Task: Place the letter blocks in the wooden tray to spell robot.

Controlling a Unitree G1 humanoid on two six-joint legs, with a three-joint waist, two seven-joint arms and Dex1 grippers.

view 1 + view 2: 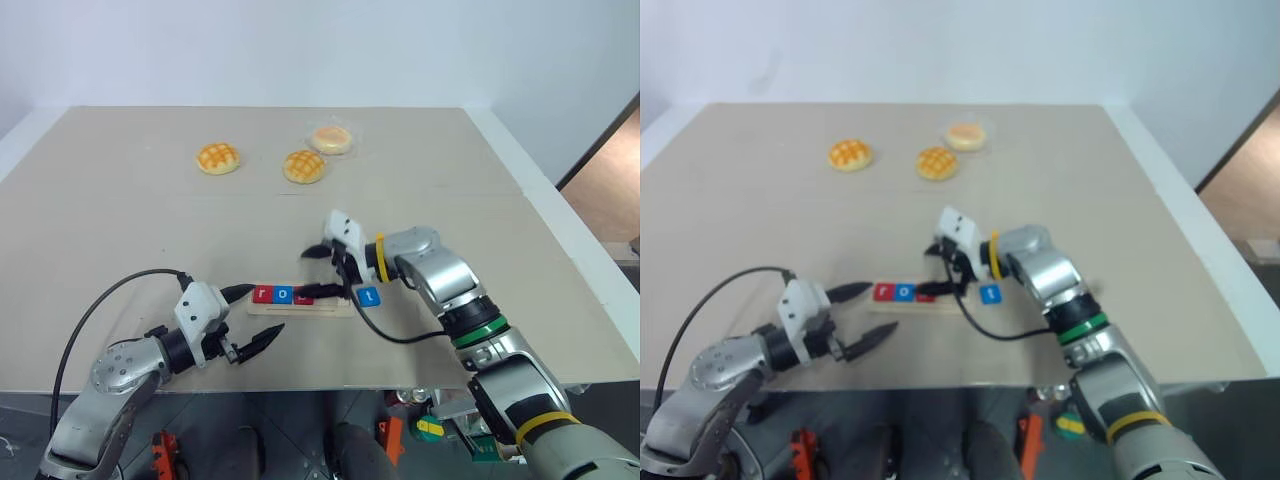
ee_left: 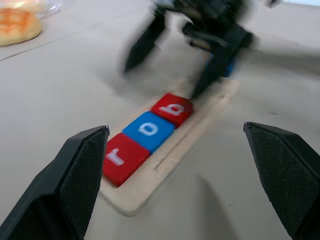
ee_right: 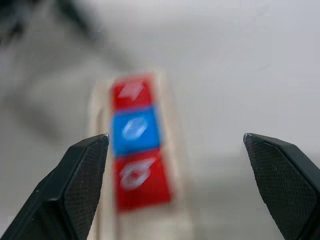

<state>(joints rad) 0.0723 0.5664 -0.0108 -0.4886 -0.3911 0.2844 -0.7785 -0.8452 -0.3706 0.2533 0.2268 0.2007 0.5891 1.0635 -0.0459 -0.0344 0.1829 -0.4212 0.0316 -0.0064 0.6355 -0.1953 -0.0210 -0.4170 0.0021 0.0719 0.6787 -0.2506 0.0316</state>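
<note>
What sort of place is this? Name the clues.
Probably a robot test bench in a lab or workshop: a bare beige tabletop with staged props, round golden buns, and a long pale wooden tray holding red and blue letter blocks.

The right gripper (image 1: 322, 272) stands over the wooden tray (image 1: 300, 308) and hides the tray's right part, but the left wrist view shows no fourth tile beside the red b block (image 2: 172, 109). From the left wrist that gripper is a dark smear. In the right wrist view the three tiles in the tray are too blurred to read their letters.
</note>
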